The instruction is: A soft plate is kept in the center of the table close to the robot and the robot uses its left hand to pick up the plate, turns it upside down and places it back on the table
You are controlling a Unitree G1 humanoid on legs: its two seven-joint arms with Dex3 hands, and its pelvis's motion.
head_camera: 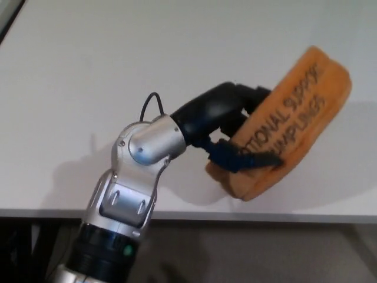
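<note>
the left hand (227, 127) grips the orange plate (288, 127) by its near rim. the plate is tilted on edge, lifted right of the hand over the white bench (88, 71).

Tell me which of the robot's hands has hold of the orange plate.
The left hand, entering from the picture's left: its black fingers clamp the rim of the soft plate, lifted and tilted. The right hand is not in view.

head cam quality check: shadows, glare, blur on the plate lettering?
Head view: soft, diffuse shadows on the white table, one beside the left hand and arm, one under the orange plate. No hard glare; only mild highlights on the silver wrist. Lettering is slightly soft, partly legible, partly hidden by a finger.
</note>
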